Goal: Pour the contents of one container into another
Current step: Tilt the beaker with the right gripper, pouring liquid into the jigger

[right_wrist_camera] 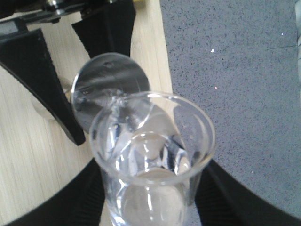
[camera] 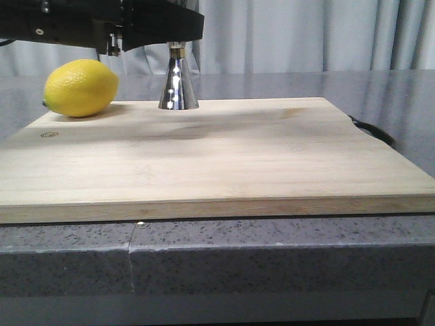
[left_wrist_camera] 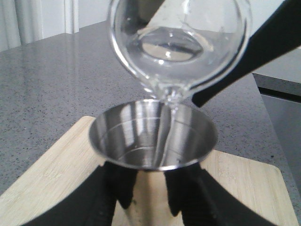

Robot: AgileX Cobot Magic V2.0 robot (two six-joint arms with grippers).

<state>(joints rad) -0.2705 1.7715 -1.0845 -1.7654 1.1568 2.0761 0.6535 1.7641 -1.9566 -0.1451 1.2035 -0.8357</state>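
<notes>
Left wrist view showed the left end effector [left_wrist_camera: 146,200] gripping the shiny steel hourglass jigger [left_wrist_camera: 153,136] upright. The right end effector [right_wrist_camera: 153,207] held the small clear glass beaker [right_wrist_camera: 151,155] tilted, spout over the jigger's mouth.

left gripper [left_wrist_camera: 146,197] jaws clamped; right gripper [right_wrist_camera: 150,197] jaws closed, tilted

No legible text on anything in view.

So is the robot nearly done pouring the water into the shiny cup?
Done: the left gripper steadies the shiny steel hourglass-shaped jigger above the wooden board. In hand: the right gripper tips the small clear glass beaker over it, and a thin stream runs from the spout. Left: water still sits in the beaker, so pouring isn't finished.
</notes>
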